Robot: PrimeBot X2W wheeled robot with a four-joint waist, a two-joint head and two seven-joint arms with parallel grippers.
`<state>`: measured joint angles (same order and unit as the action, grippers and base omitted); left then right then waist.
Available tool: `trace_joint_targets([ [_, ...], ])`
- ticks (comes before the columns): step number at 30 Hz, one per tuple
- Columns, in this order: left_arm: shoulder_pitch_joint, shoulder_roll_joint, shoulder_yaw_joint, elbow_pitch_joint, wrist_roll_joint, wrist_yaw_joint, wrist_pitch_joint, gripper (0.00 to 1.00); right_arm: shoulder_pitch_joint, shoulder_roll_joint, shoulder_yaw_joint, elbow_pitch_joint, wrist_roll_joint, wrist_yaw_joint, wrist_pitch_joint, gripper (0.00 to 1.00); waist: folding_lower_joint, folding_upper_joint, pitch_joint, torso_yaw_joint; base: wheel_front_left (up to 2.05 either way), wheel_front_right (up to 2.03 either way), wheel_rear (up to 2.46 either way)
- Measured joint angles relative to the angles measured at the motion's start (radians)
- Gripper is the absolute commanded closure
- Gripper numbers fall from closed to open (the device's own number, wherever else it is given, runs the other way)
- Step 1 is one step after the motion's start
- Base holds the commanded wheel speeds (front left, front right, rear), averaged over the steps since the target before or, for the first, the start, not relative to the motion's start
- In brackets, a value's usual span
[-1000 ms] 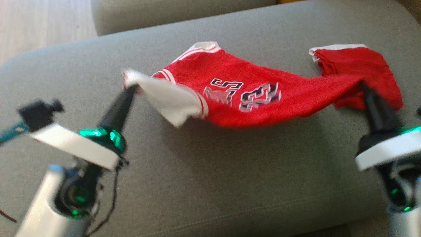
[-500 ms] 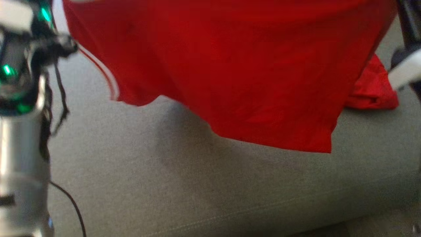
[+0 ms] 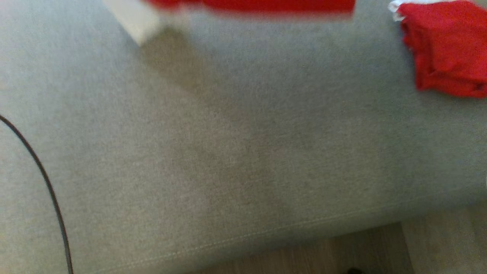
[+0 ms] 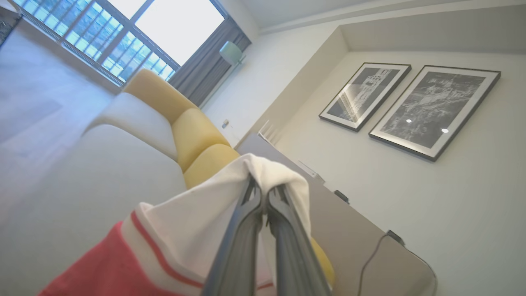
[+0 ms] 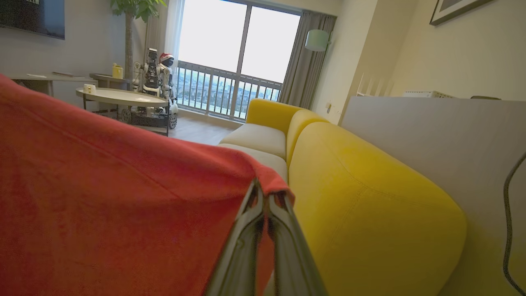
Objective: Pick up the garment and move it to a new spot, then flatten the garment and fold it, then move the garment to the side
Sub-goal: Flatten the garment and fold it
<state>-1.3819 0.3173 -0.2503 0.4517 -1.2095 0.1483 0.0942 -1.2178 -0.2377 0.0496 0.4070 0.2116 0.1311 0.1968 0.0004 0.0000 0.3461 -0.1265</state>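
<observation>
The garment is a red jersey with white trim. In the head view only its blurred lower edge shows along the top, hanging above the grey sofa cushion. My left gripper is shut on a white fold of the garment, held up in the air. My right gripper is shut on a red edge of the garment, which stretches away to the left of that view.
A second folded red cloth lies on the cushion at the far right. A thin black cable curves over the cushion's left side. Wooden floor starts at the cushion's front edge. A yellow sofa back runs behind.
Both grippers have lifted the garment off the cushion and risen out of the top of the head view. The other red cloth has stayed on the cushion.
</observation>
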Motion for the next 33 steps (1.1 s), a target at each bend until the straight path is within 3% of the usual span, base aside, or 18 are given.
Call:
trace_joint_targets([
  [6, -0.225, 0.005, -0.056, 0.128, 0.124, -0.165, -0.137, 1.0, -0.239, 0.016, -0.003, 0.176, -0.127, 0.0, -0.208, 1.0, 0.0, 0.0, 0.138, 0.023, 0.0, 0.0, 0.0],
  [10, -0.219, 0.0, -0.113, 0.142, 0.133, -0.268, -0.195, 1.0, -0.287, 0.005, 0.005, 0.285, -0.153, 0.0, -0.304, 1.0, 0.0, 0.0, 0.221, 0.074, 0.0, 0.0, 0.0],
  [17, 0.079, 0.04, -0.212, 0.064, 0.062, -0.272, -0.211, 1.0, -0.217, -0.029, 0.085, 0.429, -0.1, 0.0, -0.293, 1.0, -0.0001, 0.0, 0.253, 0.145, 0.0, 0.0, 0.0],
  [18, 0.21, 0.06, -0.24, 0.019, 0.023, -0.272, -0.21, 1.0, -0.158, -0.039, 0.149, 0.45, -0.051, 0.0, -0.263, 1.0, -0.0001, 0.0, 0.24, 0.157, 0.0, 0.0, 0.0],
  [21, 0.401, 0.098, -0.27, -0.069, -0.046, -0.272, -0.184, 1.0, -0.054, -0.064, 0.212, 0.434, 0.077, 0.0, -0.198, 1.0, -0.0005, 0.0, 0.2, 0.162, 0.0, 0.0, 0.0],
  [25, 0.641, 0.161, -0.305, -0.216, -0.114, -0.264, -0.133, 1.0, 0.116, -0.174, 0.286, 0.294, 0.245, 0.0, -0.056, 1.0, -0.0006, 0.0, 0.132, 0.164, 0.0, 0.0, 0.0],
  [30, 0.874, 0.256, -0.303, -0.379, -0.174, -0.181, -0.117, 1.0, 0.377, -0.326, 0.269, 0.045, 0.372, 0.0, 0.082, 1.0, -0.0007, 0.0, 0.051, 0.168, 0.0, 0.0, 0.0],
  [33, 0.953, 0.285, -0.3, -0.438, -0.196, -0.142, -0.112, 1.0, 0.494, -0.352, 0.217, -0.047, 0.394, 0.0, 0.125, 1.0, -0.0007, 0.0001, 0.021, 0.169, 0.0, 0.0, 0.0],
])
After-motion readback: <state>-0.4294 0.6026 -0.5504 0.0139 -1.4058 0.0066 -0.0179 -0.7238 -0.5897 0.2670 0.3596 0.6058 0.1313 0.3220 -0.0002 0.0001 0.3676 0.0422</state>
